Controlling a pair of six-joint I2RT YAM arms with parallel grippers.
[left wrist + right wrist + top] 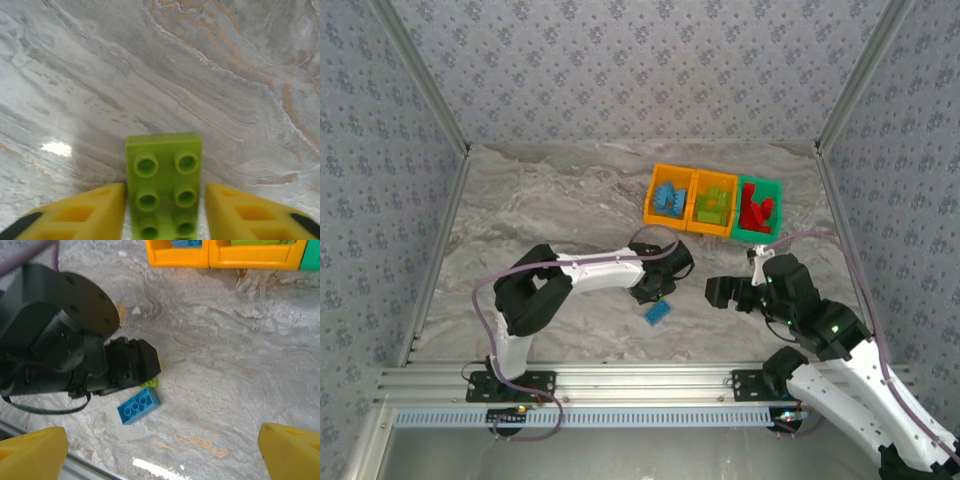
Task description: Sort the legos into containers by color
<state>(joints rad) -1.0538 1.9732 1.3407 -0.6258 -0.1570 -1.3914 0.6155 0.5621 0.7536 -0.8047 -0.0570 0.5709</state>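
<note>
A lime green lego [165,180] lies studs-up on the marble table, and my left gripper [165,202] is closing on it, one yellow finger [95,210] at each long side. From above, the left gripper [650,292] points down at the table's middle front. A blue lego [657,313] lies flat just in front of it, and in the right wrist view this blue lego [139,405] sits beside a sliver of the green one [150,383]. My right gripper [725,293] hovers open to the right, holding nothing.
The three containers stand in a row at the back right: an orange one [651,198] with blue legos, an orange one [712,231] with green legos, and a green one [760,181] with red legos. Walls enclose the table, and a metal rail runs along its front.
</note>
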